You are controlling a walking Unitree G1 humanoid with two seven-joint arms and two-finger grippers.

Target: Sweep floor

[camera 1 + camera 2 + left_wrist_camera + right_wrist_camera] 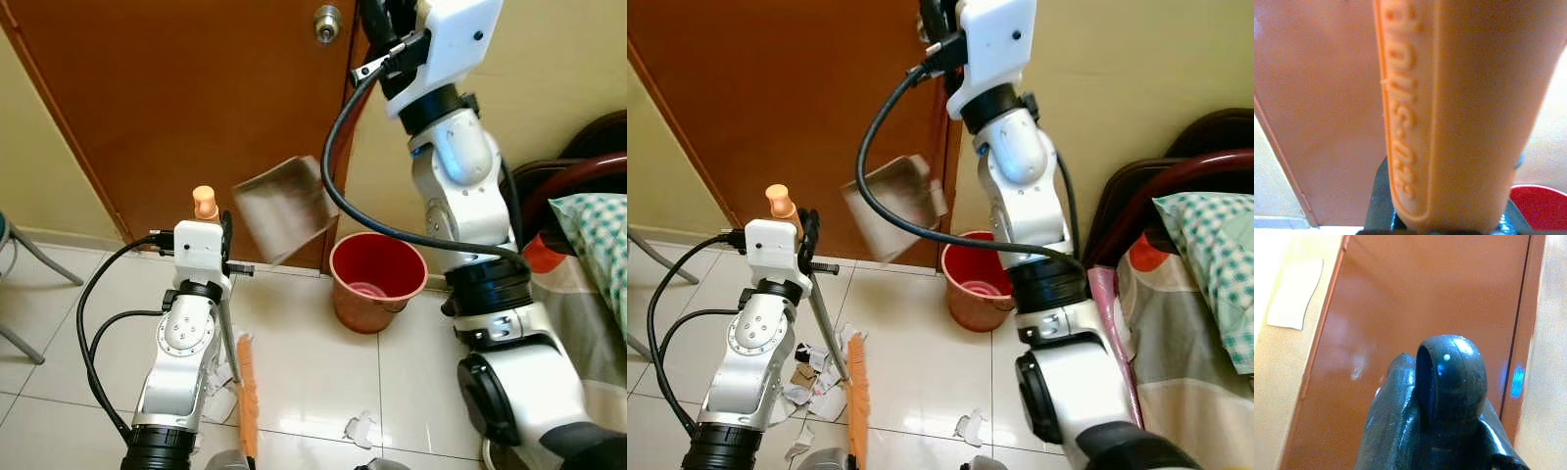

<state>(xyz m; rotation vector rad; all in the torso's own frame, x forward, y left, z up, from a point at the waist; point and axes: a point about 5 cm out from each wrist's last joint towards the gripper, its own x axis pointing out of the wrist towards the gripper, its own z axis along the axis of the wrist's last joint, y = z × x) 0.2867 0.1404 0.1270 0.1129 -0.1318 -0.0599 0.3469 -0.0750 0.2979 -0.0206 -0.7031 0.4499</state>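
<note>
My left gripper [221, 233] is shut on the broom's orange handle [204, 202], which rises just past its fingers. In the left wrist view the handle [1464, 112] is very close, with raised lettering on it. The orange broom head [246, 392] rests on the tiles beside the left arm. My right gripper [376, 18] is raised high in front of the door and shut on the black round end of the dustpan handle [1449, 377]. The brownish dustpan [284, 208] hangs tilted and blurred in front of the door, up and to the left of the red bucket [377, 279].
Torn paper scraps lie on the tiles by the broom [815, 377] and further right [361, 428]. A brown door [196, 88] with a knob [327, 22] stands ahead. A bed with a checked pillow [593, 235] is on the right, and chair legs [29, 255] are at far left.
</note>
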